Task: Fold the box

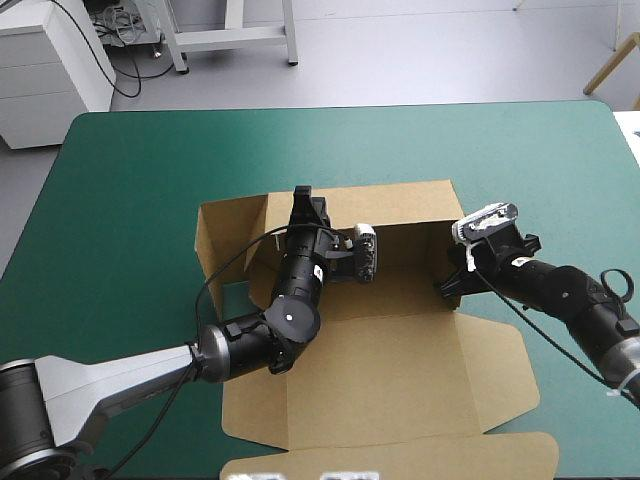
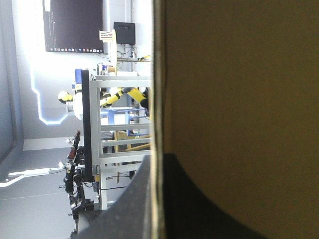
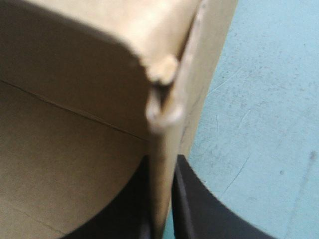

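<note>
The brown box (image 1: 400, 370) lies mid-tabletop (image 1: 130, 170) on the teal-green cover, its lid flat toward the near edge. The left gripper (image 1: 302, 205) has its fingers clamped on the far wall's left end. The right gripper (image 1: 450, 282) pinches the far right corner.

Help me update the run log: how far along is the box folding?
Done: the brown cut-cardboard box has its far wall standing and left wall partly up. In hand: the left black-finned end effector pinches board near the far-left corner, the right end effector the right wall. Left: corners look untucked, and the lid panel lies flat.
</note>
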Controlling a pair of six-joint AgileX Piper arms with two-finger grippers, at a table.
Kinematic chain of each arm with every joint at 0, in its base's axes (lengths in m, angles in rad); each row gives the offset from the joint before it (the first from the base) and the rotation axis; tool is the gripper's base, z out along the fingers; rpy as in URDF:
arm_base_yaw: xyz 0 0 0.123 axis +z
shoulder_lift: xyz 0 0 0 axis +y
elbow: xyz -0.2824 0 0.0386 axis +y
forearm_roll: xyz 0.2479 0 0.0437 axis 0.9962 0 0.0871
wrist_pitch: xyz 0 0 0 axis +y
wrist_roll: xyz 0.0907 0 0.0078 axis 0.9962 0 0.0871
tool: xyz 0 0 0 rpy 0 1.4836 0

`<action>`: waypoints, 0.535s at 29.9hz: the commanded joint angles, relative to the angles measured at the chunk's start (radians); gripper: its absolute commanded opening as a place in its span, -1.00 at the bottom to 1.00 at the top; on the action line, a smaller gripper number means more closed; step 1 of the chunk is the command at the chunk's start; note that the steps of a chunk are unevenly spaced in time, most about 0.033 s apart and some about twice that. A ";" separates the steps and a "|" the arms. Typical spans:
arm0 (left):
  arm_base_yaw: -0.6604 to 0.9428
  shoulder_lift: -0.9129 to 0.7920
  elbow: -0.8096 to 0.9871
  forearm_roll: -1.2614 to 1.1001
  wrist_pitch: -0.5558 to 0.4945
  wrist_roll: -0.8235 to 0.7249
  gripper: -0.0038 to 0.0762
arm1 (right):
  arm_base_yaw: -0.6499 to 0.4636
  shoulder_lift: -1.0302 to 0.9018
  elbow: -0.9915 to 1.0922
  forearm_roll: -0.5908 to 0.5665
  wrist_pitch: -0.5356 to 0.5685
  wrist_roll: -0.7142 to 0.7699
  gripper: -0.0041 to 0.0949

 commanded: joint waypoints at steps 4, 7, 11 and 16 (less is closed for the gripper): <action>-0.012 -0.041 -0.027 0.094 0.026 -0.014 -0.74 | 0.012 -0.029 -0.029 -0.021 0.008 0.043 -0.92; -0.012 -0.041 -0.027 0.096 0.047 -0.015 -0.40 | 0.012 -0.029 -0.029 -0.092 0.015 0.121 -0.92; -0.012 -0.041 -0.027 0.116 0.067 -0.034 -0.05 | 0.012 -0.029 -0.029 -0.187 0.017 0.222 -0.92; -0.015 -0.041 -0.027 0.130 0.067 -0.049 -0.01 | 0.012 -0.029 -0.050 -0.250 0.028 0.297 -0.92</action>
